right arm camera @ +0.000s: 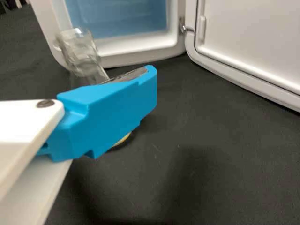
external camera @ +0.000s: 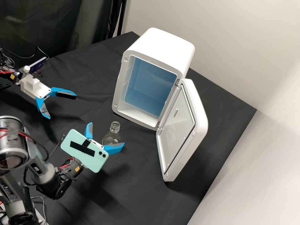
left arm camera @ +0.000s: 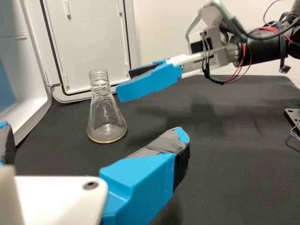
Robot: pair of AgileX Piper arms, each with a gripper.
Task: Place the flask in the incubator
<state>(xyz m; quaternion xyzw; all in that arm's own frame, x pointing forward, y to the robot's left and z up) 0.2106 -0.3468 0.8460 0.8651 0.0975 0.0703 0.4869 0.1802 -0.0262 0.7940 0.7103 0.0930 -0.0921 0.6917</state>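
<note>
A clear empty conical flask stands upright on the black bench, just in front of the white incubator. The incubator's blue inside shows, and its door hangs wide open to the right. My right gripper is open, with one blue finger on each side of the flask. In the right wrist view, one of its fingers hides the lower body of the flask. My left gripper is open and holds nothing, well left of the flask. Its wrist view shows the flask beside the right arm's finger.
The black bench has free room in front of the open door and between the two arms. A pale wall stands close behind and to the right of the incubator. The bench edge runs diagonally at the right.
</note>
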